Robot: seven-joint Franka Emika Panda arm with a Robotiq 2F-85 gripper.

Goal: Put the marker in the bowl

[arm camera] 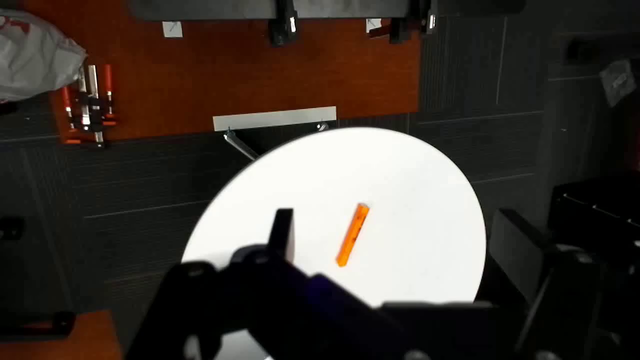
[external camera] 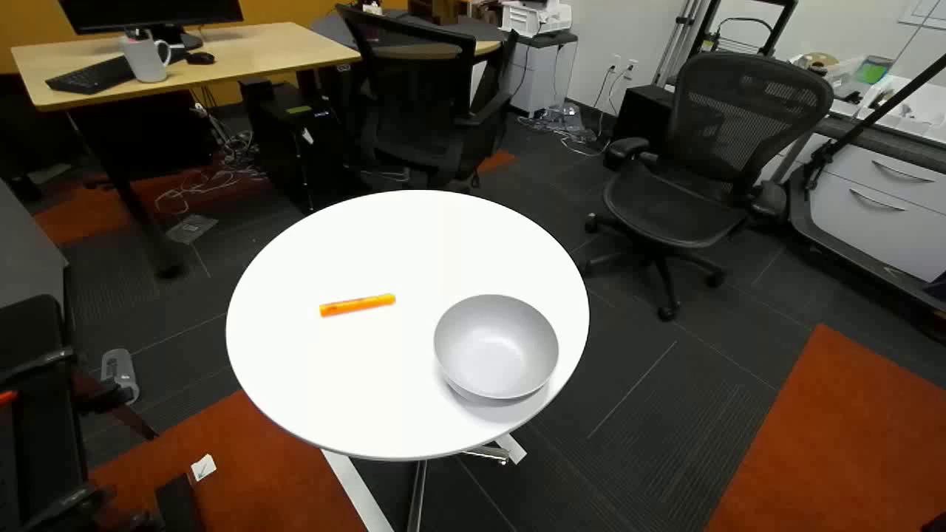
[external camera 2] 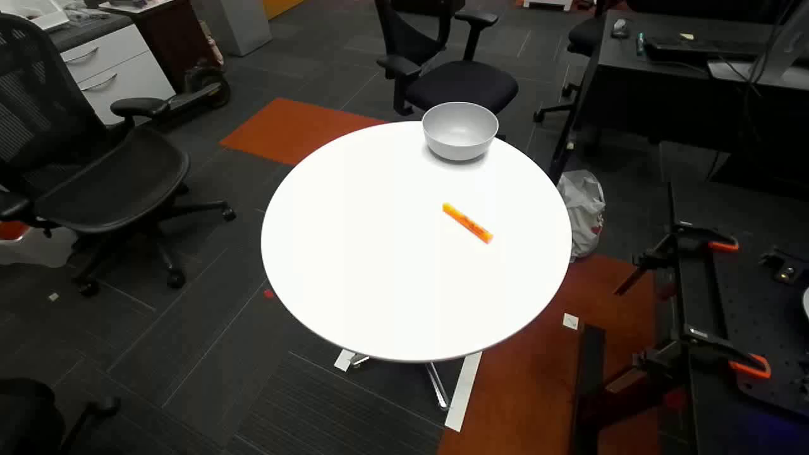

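Observation:
The orange marker lies flat on the white round table, in both exterior views (external camera: 358,304) (external camera 2: 467,222) and in the wrist view (arm camera: 353,235). The light grey bowl stands upright near the table's edge, apart from the marker, in both exterior views (external camera: 496,347) (external camera 2: 460,129); its inside shows nothing in it. In the wrist view a grey patch, seemingly the bowl (arm camera: 240,345), peeks out at the bottom behind the gripper. My gripper (arm camera: 395,220) is open and empty, with its fingers wide apart, well above the table. The marker appears between them, closer to the left finger. The gripper is outside both exterior views.
The round table (external camera: 414,229) stands on dark carpet with orange patches. Office chairs (external camera: 665,185) (external camera 2: 461,82) stand near it. A dark bench with orange-handled clamps (external camera 2: 752,366) is beside the table. A plastic bag (external camera 2: 581,212) lies on the floor by the table.

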